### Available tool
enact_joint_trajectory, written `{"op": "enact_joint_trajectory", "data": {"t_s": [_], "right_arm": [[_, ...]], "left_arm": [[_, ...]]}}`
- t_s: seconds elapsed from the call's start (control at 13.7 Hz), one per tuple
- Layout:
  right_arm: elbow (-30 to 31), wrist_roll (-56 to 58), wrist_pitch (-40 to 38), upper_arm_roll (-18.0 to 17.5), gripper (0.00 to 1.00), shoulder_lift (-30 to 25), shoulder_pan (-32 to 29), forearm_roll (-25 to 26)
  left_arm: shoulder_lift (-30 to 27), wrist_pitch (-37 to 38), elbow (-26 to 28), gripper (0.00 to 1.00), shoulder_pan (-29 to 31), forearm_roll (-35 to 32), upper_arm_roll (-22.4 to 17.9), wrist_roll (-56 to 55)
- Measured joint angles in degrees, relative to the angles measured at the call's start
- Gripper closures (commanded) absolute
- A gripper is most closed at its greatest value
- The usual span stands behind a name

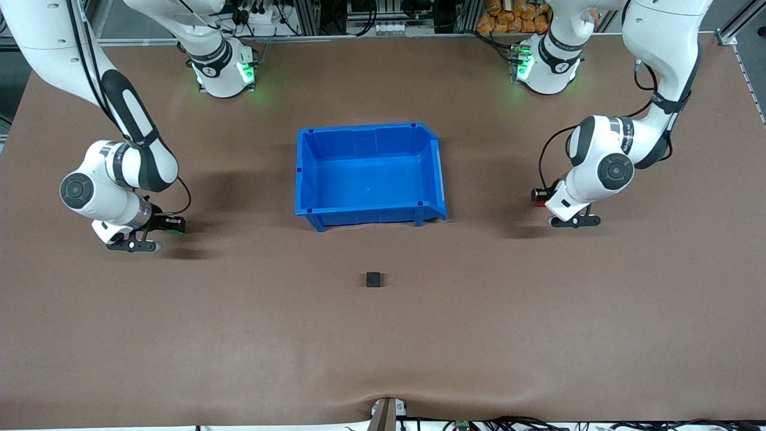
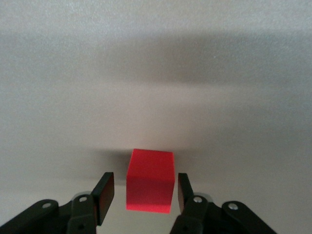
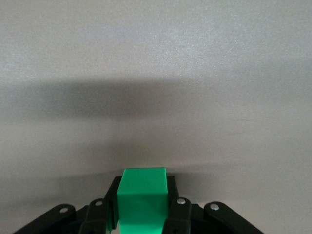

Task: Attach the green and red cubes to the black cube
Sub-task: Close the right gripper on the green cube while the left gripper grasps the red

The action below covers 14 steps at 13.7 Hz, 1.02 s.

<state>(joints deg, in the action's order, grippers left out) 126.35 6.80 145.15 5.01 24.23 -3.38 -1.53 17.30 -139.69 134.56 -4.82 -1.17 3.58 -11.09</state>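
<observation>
The black cube [image 1: 373,279] lies alone on the brown table, nearer to the front camera than the blue bin. My left gripper [image 1: 573,220] is low at the table toward the left arm's end. In the left wrist view it [image 2: 146,187] is open, with the red cube [image 2: 150,180] resting on the table between its fingers and a small gap on each side. My right gripper [image 1: 133,244] is low at the table toward the right arm's end. In the right wrist view it [image 3: 142,197] is shut on the green cube [image 3: 142,195].
An empty blue bin [image 1: 311,173] stands in the middle of the table, between the two arms and farther from the front camera than the black cube. The brown table mat [image 1: 383,347] stretches wide around the black cube.
</observation>
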Motion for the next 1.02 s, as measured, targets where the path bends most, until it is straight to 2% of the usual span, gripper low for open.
{"op": "enact_joint_trajectory", "data": {"t_s": [0.15,0.29,0.36,0.44,0.51,0.8,1.02], "right_arm": [[0.00,0.00,0.00,0.00,1.00,0.00,0.00,0.00],[0.00,0.00,0.00,0.00,1.00,0.00,0.00,0.00],[0.00,0.00,0.00,0.00,1.00,0.00,0.00,0.00],[0.00,0.00,0.00,0.00,1.00,0.00,0.00,0.00],[0.00,0.00,0.00,0.00,1.00,0.00,0.00,0.00],[-0.17,0.31,-0.02,0.00,1.00,-0.02,0.00,0.00],[-0.84,1.29,-1.33,-0.01,1.00,-0.44,0.00,0.00]], "left_arm": [[0.33,-0.88,0.00,0.44,0.01,0.00,0.00,0.00],[1.00,-1.73,0.00,0.57,0.02,0.00,0.00,0.00],[1.27,-1.98,0.00,0.68,0.05,0.00,0.00,0.00],[1.36,-2.03,0.00,0.86,0.11,0.00,0.00,0.00],[1.36,-2.04,0.00,1.00,0.16,0.00,0.00,0.00],[1.34,-2.25,-0.14,1.00,0.16,0.03,0.01,0.00],[0.81,-2.41,-0.90,1.00,0.13,3.59,0.25,-0.19]]}}
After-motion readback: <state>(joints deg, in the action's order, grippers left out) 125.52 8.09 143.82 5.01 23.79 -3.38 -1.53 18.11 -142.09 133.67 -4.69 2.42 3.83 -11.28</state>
